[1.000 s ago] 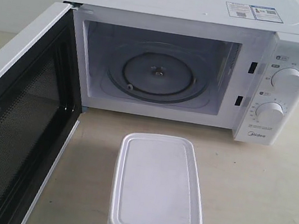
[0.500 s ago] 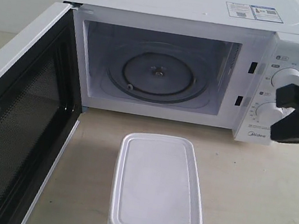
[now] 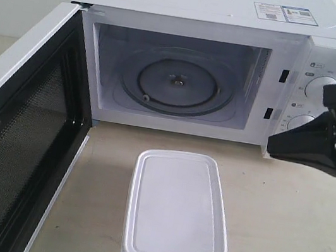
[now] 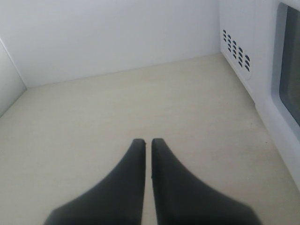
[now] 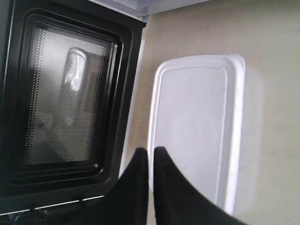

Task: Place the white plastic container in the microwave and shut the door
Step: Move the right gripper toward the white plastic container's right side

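The white plastic container (image 3: pixel 176 214) (image 5: pixel 197 126) stands lidded on the table in front of the microwave (image 3: pixel 217 57). The door (image 3: pixel 16 134) (image 5: pixel 65 98) hangs wide open to the left, its black mesh inner face showing. The cavity holds only the glass turntable (image 3: pixel 177 86). My right gripper (image 3: pixel 274 145) (image 5: pixel 151 151) is shut and empty, up in the air at the right, in front of the dials and pointing left, well apart from the container. My left gripper (image 4: pixel 147 141) is shut and empty over bare table beside the microwave's vented side wall (image 4: pixel 236 47); the exterior view does not show it.
Beige table (image 3: pixel 283 208) stretches around the container and to the right. A pale wall (image 4: pixel 112 33) backs the table. The open door takes up the left front area. Stickers (image 3: pixel 285 13) sit on the microwave top.
My right gripper has come in from the right edge, moving left and down in front of the dials. The container, the door and the microwave have not moved.
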`<act>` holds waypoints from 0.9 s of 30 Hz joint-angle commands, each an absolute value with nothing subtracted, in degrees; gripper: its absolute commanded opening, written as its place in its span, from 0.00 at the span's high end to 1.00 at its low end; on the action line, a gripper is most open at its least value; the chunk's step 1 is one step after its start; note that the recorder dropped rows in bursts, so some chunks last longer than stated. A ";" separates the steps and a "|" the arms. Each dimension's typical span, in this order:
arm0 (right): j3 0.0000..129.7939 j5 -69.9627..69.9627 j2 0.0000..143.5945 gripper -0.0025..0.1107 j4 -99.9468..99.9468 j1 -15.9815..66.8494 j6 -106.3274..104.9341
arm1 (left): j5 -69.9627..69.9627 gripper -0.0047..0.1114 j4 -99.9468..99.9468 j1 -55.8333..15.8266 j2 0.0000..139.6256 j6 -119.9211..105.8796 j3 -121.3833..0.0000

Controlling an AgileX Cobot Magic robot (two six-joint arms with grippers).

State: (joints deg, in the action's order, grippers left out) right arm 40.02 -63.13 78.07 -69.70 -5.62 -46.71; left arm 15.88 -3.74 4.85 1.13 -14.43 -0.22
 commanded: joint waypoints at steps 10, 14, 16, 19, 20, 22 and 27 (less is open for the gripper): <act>30.95 -68.13 96.28 0.98 -86.23 -7.44 -70.15 | 15.48 0.92 -3.79 5.03 1.34 -13.89 0.00; 30.95 -67.47 99.29 0.95 -89.26 -7.44 -73.16 | 15.48 0.92 -3.79 5.03 1.34 -13.89 0.00; 30.95 -66.36 100.30 0.88 -89.48 -7.44 -73.57 | 15.48 0.92 -3.79 5.03 1.34 -13.89 0.00; 30.95 -65.99 101.29 0.71 -90.41 -7.44 -74.33 | 15.48 0.92 -3.79 5.03 1.34 -13.89 0.00; 30.95 -65.99 101.41 0.63 -90.40 -7.31 -75.07 | 15.48 0.92 -3.79 5.03 1.34 -13.89 0.00; 30.95 -65.99 101.41 0.57 -90.79 -7.31 -75.07 | 15.48 0.92 -3.79 5.03 1.34 -13.89 0.00; 30.95 -63.91 101.65 0.56 -90.61 -5.14 -76.79 | 15.48 0.92 -3.79 5.03 1.34 -13.89 0.00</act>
State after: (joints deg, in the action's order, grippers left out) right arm 31.06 -65.02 101.43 -90.46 -6.51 -74.94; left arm 15.88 -3.74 4.85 1.13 -14.43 -0.22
